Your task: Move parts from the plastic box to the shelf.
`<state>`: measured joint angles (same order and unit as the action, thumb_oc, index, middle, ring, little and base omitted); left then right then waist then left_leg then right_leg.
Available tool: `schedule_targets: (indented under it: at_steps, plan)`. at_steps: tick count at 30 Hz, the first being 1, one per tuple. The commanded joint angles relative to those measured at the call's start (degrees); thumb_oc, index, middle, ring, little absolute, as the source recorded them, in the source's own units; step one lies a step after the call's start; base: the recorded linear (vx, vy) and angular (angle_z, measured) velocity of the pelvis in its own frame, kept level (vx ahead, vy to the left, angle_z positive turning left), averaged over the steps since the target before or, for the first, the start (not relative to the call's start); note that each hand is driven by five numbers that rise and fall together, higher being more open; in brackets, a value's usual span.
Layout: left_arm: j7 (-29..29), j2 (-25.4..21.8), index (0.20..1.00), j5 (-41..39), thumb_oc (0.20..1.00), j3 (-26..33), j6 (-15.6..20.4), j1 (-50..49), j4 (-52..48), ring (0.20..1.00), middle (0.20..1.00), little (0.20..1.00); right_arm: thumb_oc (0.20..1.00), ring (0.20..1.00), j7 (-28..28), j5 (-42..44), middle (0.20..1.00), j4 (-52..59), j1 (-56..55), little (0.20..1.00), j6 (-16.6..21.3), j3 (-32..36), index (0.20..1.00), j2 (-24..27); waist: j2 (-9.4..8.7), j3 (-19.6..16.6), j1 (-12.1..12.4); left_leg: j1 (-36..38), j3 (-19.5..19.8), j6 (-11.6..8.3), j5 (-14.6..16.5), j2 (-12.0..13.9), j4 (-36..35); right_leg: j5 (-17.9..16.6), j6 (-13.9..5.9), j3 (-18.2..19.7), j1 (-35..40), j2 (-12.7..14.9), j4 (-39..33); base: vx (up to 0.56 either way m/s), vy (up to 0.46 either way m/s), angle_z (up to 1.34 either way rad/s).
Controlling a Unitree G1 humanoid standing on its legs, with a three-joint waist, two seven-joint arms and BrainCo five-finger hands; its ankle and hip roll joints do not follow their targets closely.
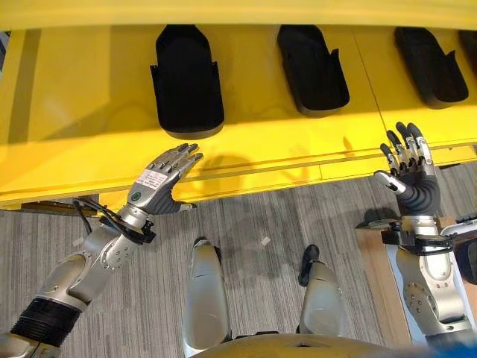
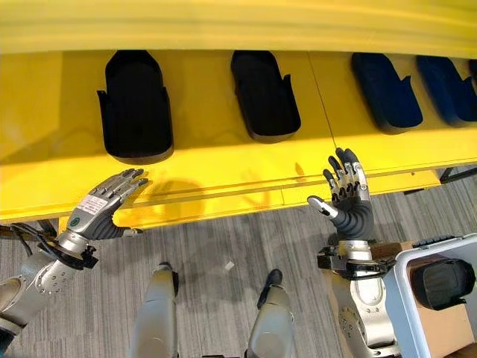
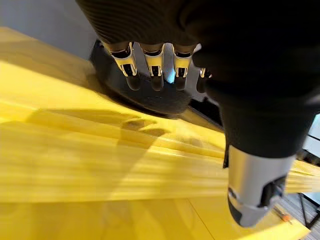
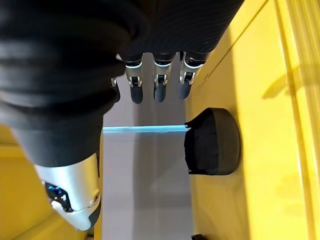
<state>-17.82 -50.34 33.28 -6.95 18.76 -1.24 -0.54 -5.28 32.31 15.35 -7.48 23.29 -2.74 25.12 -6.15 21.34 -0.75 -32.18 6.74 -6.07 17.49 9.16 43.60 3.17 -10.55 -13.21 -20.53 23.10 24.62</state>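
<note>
Yellow shelf [image 1: 89, 89] already carries black parts [image 1: 188, 82], and both hands, left [image 1: 160, 183] and right [image 1: 408, 168], hover open and empty, so a careless reach could knock one.

Black parts [image 2: 135, 104] lie in a row on the yellow shelf [image 2: 209, 160]. Both hands, left [image 2: 100, 205] and right [image 2: 346, 186], hover open-fingered at its front edge, holding nothing; a plastic box [image 2: 406, 298] sits lower right.
</note>
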Motion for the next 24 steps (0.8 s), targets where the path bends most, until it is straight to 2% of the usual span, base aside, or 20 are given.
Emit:
schedule_targets:
  at_steps: [1, 24]
  plan:
    - [-1.0, 0.3, 1.000, 1.4, 1.000, -0.3, -0.1, 0.9, 0.4, 1.000, 1.000, 1.000, 1.000, 1.000, 0.1, -1.1, 1.000, 0.7, 0.7, 1.000, 1.7, 2.3, 1.000, 0.1, -0.09, -1.9, 0.5, 1.0, -0.2, 0.08, -4.7, 0.8, -2.7, 5.5, 0.87, 2.6, -1.8, 0.1, 12.4, 0.00, 0.000, 0.00]
    - [-0.4, 4.4, 1.000, 2.0, 1.000, -5.6, -2.3, 7.9, 8.4, 1.000, 1.000, 1.000, 1.000, 1.000, 0.5, -0.6, 1.000, 0.6, 0.2, 1.000, 0.6, 1.6, 1.000, -0.3, -0.99, -3.0, -1.0, 0.3, -0.6, -0.08, -4.3, 1.4, -1.8, 5.9, 1.26, 4.0, -2.8, -1.0, 12.7, 0.00, 0.003, -0.02]
